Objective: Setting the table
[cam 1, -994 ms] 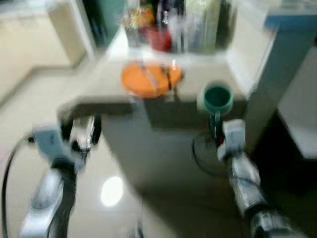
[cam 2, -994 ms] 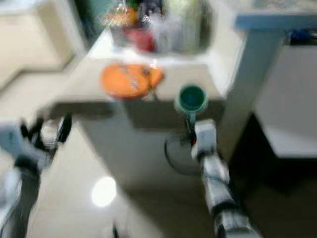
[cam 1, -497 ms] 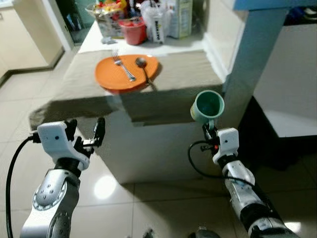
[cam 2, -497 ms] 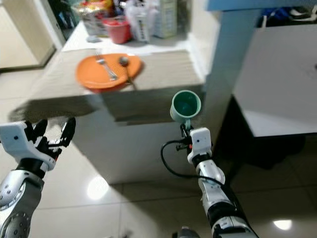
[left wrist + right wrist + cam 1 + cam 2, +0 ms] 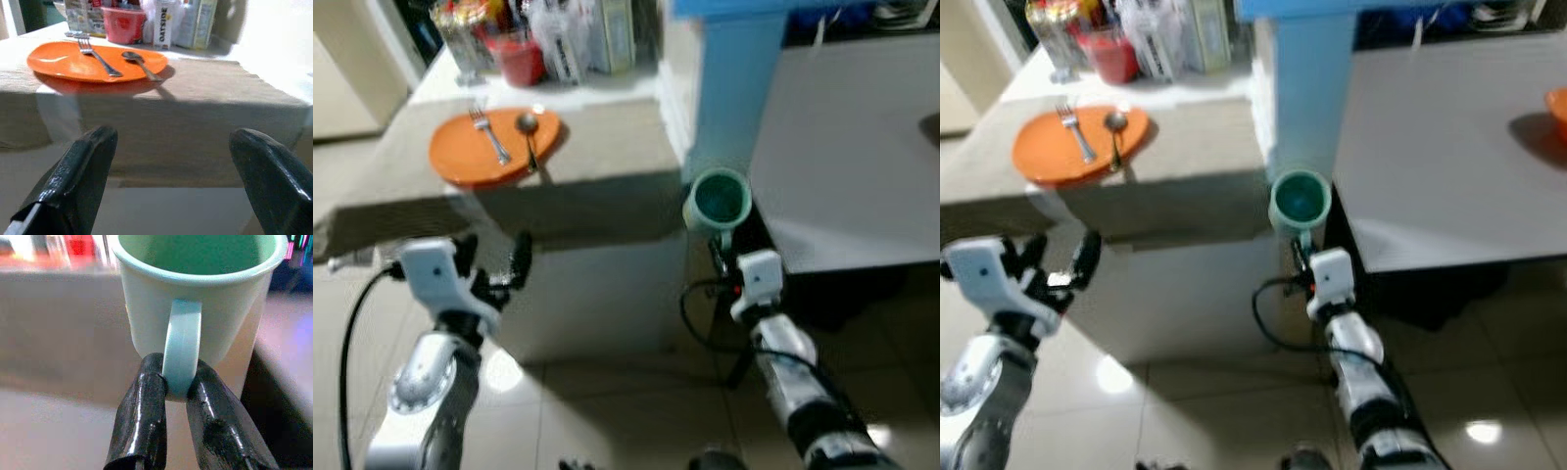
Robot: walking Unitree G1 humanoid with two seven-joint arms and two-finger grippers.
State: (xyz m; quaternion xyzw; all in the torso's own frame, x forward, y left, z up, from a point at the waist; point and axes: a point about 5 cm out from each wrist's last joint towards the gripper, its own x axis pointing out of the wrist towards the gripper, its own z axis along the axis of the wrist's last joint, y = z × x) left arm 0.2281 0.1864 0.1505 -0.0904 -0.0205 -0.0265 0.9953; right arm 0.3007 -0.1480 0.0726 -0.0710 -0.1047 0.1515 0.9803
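A pale green mug point(image 5: 718, 201) is held upright by its handle point(image 5: 180, 352) in my right gripper point(image 5: 177, 382), in front of the blue pillar. An orange plate point(image 5: 489, 147) with a fork point(image 5: 487, 133) and a spoon point(image 5: 529, 136) on it lies on the cloth-covered table point(image 5: 607, 147) at the left. My left gripper point(image 5: 494, 269) is open and holds nothing, just in front of that table's front edge. In the left wrist view its black fingers point(image 5: 78, 171) stand wide apart, facing the plate point(image 5: 93, 59).
A blue pillar point(image 5: 729, 88) stands between the cloth-covered table and a grey table point(image 5: 842, 147) on the right, where an orange dish point(image 5: 1557, 103) shows at the edge. A red cup point(image 5: 517, 59), cartons and bags crowd the back. Glossy tiled floor point(image 5: 607, 411) lies below.
The camera has swung to the right, bringing the grey table into view. My right gripper keeps hold of the mug; my left gripper stays open.
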